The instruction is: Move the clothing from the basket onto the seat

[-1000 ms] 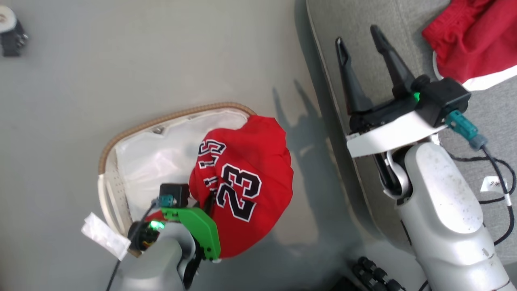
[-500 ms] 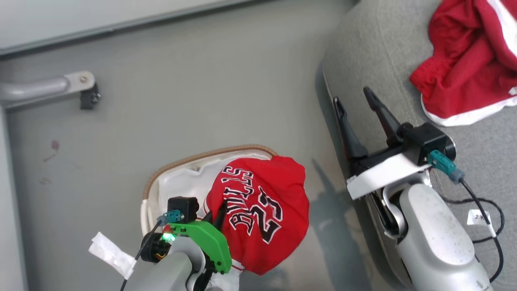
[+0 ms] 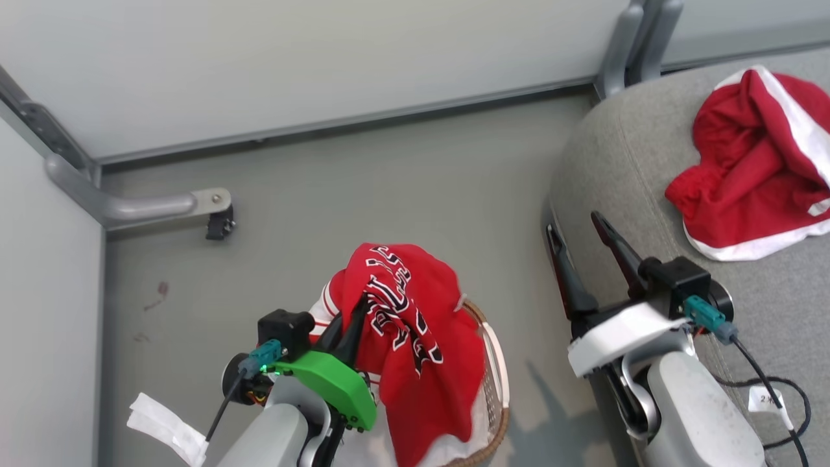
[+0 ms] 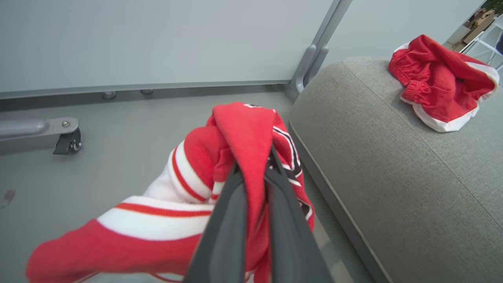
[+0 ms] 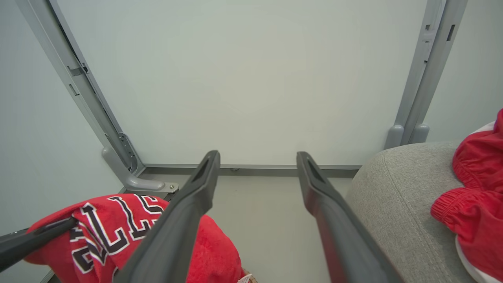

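Observation:
The red jersey [image 3: 415,324] with black lettering hangs bunched from my left gripper [image 3: 363,303], which is shut on a fold of it above the basket [image 3: 496,370]. In the left wrist view the two fingers pinch red fabric at the gripper [image 4: 255,165], and the jersey [image 4: 235,129] droops with its white-striped trim to the left. A second red garment [image 3: 752,162] with white trim lies crumpled on the grey seat [image 3: 622,162]. My right gripper [image 3: 574,224] stands open and empty over the seat's left edge.
A grey metal frame leg with a black caster [image 3: 217,217] stands on the floor at the left, below pale wall panels. A second post [image 3: 622,45] rises behind the seat. Black cables [image 3: 778,383] trail by my right forearm.
The head camera has tilted up, so the walls come into sight. My left gripper has raised the jersey, which now hangs bunched above the basket. The right gripper stays open.

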